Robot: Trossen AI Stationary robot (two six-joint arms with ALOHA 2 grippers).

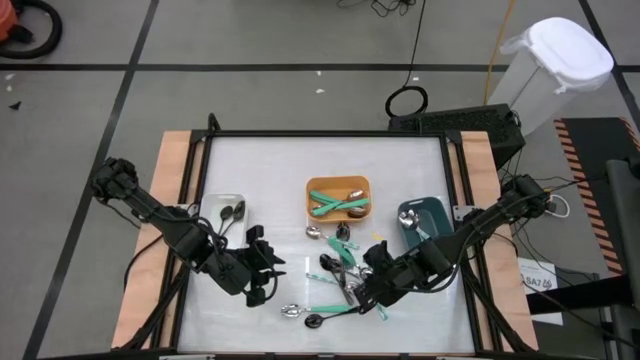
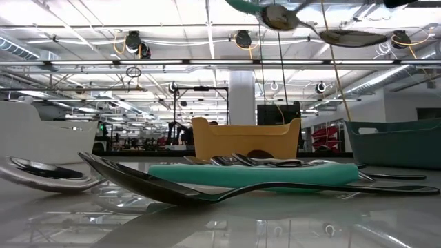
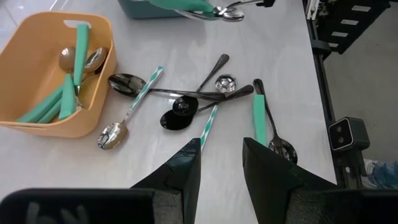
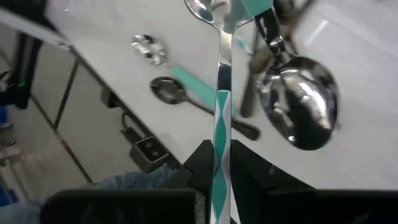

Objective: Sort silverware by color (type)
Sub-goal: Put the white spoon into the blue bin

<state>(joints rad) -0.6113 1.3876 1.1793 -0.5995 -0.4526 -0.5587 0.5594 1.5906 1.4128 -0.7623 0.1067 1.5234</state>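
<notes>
Grey tiled floor point(image 1: 250, 80), white bin point(image 1: 555, 65)

Bright overhead strip lighting, glare on the glossy table point(image 2: 227, 220), blurred foreground spoons point(image 2: 138, 180).

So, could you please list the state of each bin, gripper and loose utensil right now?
orange bin: holds teal-handled spoons
white bin: holds black spoons
teal bin: holds a spoon
right gripper: shut on a striped spoon
left gripper: open, empty
loose pile: unsorted
</notes>
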